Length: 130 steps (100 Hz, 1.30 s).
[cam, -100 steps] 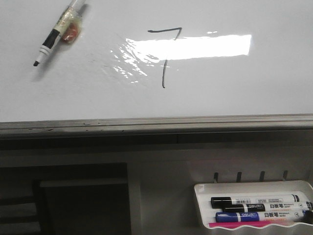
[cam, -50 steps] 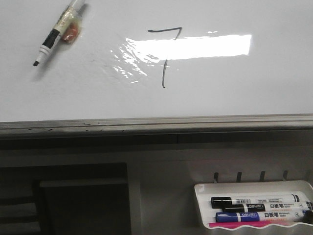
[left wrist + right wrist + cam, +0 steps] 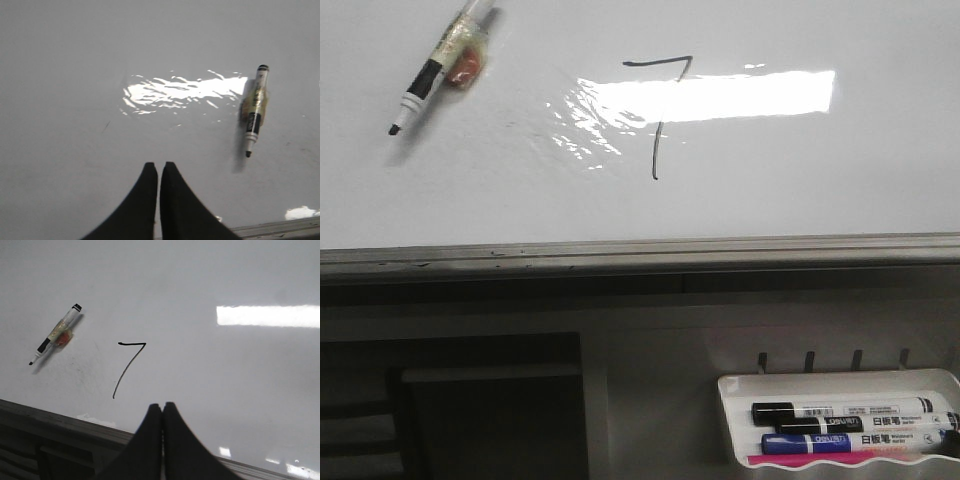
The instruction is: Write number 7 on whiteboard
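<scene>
The whiteboard (image 3: 470,200) fills the upper front view, glossy with glare. The number 7 (image 3: 660,110) is drawn on it in thin black marker, and shows in the right wrist view (image 3: 127,367) too. An uncapped black marker (image 3: 435,72) lies on the board to the left of the 7; it also shows in the left wrist view (image 3: 254,111) and the right wrist view (image 3: 54,335). My left gripper (image 3: 158,166) is shut and empty above bare board. My right gripper (image 3: 162,406) is shut and empty over the board near its rim. Neither gripper shows in the front view.
The board's grey metal rim (image 3: 640,250) runs across the front view. Below it at the right, a small white tray (image 3: 840,385) holds black and blue markers (image 3: 850,415). A dark opening (image 3: 460,400) lies below the rim at the left.
</scene>
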{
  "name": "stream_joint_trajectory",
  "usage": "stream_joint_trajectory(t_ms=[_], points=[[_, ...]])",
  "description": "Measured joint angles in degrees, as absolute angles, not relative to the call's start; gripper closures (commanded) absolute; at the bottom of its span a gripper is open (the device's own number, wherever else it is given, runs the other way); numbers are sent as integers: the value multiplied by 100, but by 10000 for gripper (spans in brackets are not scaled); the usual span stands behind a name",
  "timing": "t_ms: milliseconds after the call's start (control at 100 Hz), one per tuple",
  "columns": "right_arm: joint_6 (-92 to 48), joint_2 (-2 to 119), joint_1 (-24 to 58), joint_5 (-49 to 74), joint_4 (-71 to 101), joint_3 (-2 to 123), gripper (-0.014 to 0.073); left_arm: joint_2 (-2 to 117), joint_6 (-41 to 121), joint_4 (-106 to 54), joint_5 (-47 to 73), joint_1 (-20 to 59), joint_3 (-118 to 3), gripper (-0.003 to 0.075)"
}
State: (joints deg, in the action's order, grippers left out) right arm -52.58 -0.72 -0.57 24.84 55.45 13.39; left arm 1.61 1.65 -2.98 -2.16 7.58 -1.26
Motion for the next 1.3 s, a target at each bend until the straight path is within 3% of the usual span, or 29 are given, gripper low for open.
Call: stream_joint_trajectory(t_ms=[370, 1300], points=[[-5258, -72, -57, 2484, 5550, 1339, 657, -19, 0, -126, -95, 118, 0, 741], [-5258, -72, -57, 2484, 5550, 1339, 657, -19, 0, -122, 0, 107, 0, 741]])
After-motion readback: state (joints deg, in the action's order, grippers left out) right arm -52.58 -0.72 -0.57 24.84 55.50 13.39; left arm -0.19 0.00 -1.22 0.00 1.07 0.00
